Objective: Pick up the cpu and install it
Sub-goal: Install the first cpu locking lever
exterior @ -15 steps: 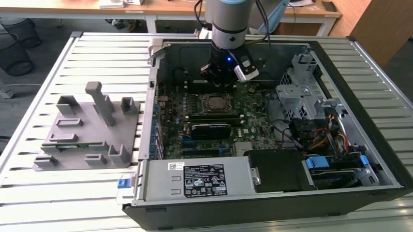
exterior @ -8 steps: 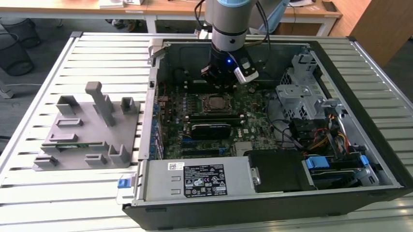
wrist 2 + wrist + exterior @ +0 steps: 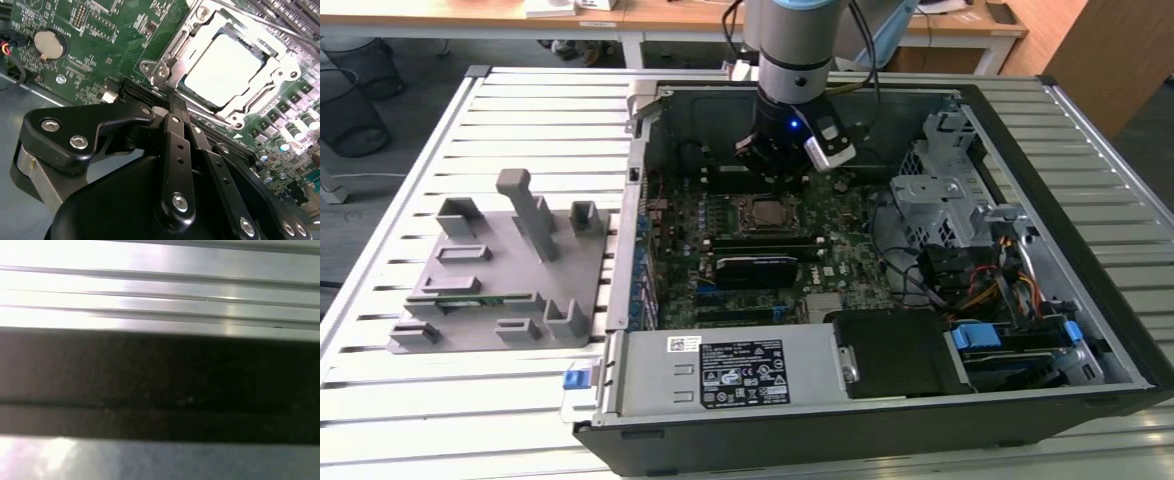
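The cpu (image 3: 223,68) sits in its socket (image 3: 280,75) on the motherboard (image 3: 100,40), upper right in the second wrist view. The gripper (image 3: 176,102) hangs just above the socket's edge, fingers pressed together, grasping nothing.

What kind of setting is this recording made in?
Probably a lab or workshop bench for PC assembly. An open computer case lies on a slatted aluminium table beside a grey fixture, with office desks behind. The gripper hangs over the cpu in its motherboard socket.
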Controlling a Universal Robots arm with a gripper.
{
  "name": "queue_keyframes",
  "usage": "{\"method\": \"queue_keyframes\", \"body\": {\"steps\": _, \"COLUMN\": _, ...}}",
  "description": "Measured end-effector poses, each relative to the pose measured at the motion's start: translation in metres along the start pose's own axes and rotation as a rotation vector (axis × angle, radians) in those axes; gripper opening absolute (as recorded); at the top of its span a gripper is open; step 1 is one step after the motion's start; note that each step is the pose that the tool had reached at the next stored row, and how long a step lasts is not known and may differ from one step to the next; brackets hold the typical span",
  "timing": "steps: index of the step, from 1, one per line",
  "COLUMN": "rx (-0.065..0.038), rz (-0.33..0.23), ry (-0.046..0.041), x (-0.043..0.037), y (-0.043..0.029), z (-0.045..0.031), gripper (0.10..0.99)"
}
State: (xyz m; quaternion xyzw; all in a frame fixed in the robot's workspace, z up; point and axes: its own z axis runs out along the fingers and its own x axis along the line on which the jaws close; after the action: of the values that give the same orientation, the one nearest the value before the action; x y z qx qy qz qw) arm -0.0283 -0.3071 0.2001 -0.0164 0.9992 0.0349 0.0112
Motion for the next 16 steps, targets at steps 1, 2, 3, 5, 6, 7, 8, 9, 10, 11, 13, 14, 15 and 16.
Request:
{"method": "queue_keyframes", "body": {"steps": 1, "rx": 0.008, "rz": 0.000, "ry": 0.0001, "x": 0.0000, "y": 0.0000, "z": 0.0004, "gripper": 0.106}}
{"method": "queue_keyframes", "body": {"steps": 2, "rx": 0.016, "rz": 0.000, "ry": 0.0004, "x": 0.0000, "y": 0.0000, "z": 0.0010, "gripper": 0.106}}
{"method": "queue_keyframes", "body": {"steps": 3, "rx": 0.023, "rz": 0.000, "ry": 0.0009, "x": 0.0000, "y": 0.0000, "z": 0.0015, "gripper": 0.106}}
{"method": "queue_keyframes", "body": {"steps": 5, "rx": 0.033, "rz": -0.001, "ry": 0.0014, "x": 0.0000, "y": 0.0003, "z": 0.0026, "gripper": 0.106}}
{"method": "queue_keyframes", "body": {"steps": 6, "rx": 0.036, "rz": -0.001, "ry": 0.0017, "x": 0.0000, "y": 0.0004, "z": 0.0032, "gripper": 0.106}}
{"method": "queue_keyframes", "body": {"steps": 7, "rx": 0.036, "rz": -0.001, "ry": 0.0018, "x": 0.0000, "y": 0.0006, "z": 0.0036, "gripper": 0.106}}
{"method": "queue_keyframes", "body": {"steps": 8, "rx": 0.036, "rz": -0.001, "ry": 0.0016, "x": -0.0001, "y": 0.0008, "z": 0.0040, "gripper": 0.106}}
{"method": "queue_keyframes", "body": {"steps": 9, "rx": 0.035, "rz": -0.001, "ry": 0.0014, "x": -0.0001, "y": 0.0010, "z": 0.0044, "gripper": 0.106}}
{"method": "queue_keyframes", "body": {"steps": 10, "rx": 0.035, "rz": -0.001, "ry": 0.0014, "x": -0.0002, "y": 0.0011, "z": 0.0047, "gripper": 0.106}}
{"method": "queue_keyframes", "body": {"steps": 11, "rx": 0.032, "rz": -0.001, "ry": 0.0013, "x": -0.0001, "y": 0.0011, "z": 0.0049, "gripper": 0.106}}
{"method": "queue_keyframes", "body": {"steps": 13, "rx": 0.008, "rz": 0.000, "ry": 0.0006, "x": 0.0000, "y": 0.0010, "z": 0.0052, "gripper": 0.106}}
{"method": "queue_keyframes", "body": {"steps": 14, "rx": -0.011, "rz": 0.000, "ry": 0.0013, "x": 0.0001, "y": 0.0007, "z": 0.0050, "gripper": 0.106}}
{"method": "queue_keyframes", "body": {"steps": 15, "rx": -0.021, "rz": 0.000, "ry": -0.0002, "x": 0.0000, "y": 0.0011, "z": 0.0056, "gripper": 0.106}}
{"method": "queue_keyframes", "body": {"steps": 16, "rx": -0.026, "rz": 0.000, "ry": -0.0009, "x": -0.0002, "y": 0.0013, "z": 0.0058, "gripper": 0.106}}
